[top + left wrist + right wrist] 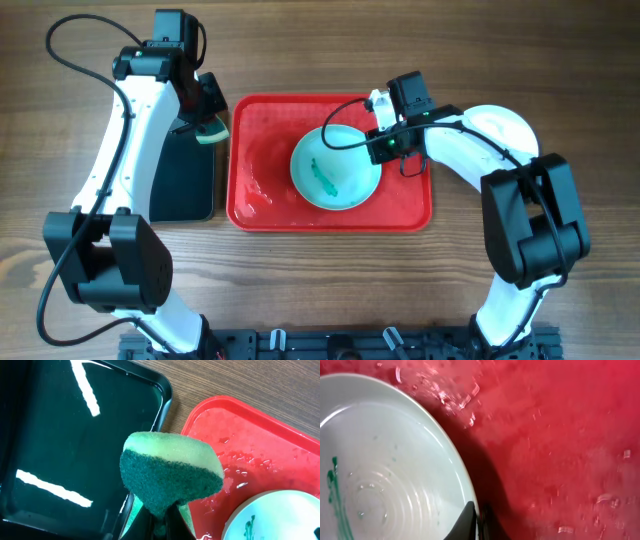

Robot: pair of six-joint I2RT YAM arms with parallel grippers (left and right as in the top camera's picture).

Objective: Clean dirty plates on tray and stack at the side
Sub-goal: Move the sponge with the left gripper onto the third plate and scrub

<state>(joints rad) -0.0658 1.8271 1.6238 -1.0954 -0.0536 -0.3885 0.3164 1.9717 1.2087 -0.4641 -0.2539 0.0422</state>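
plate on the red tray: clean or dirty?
Dirty: the plate carries a teal-green smear across its inside, seen overhead and from the right wrist.

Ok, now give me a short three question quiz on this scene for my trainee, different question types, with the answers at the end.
1. True or false: the left gripper is holding the green sponge.
2. Multiple choice: what colour is the smear on the plate? A teal-green, B brown, C red.
3. Fill in the blank: the right gripper pinches the plate by its ____.

Key: 1 true. 2 A. 3 rim.
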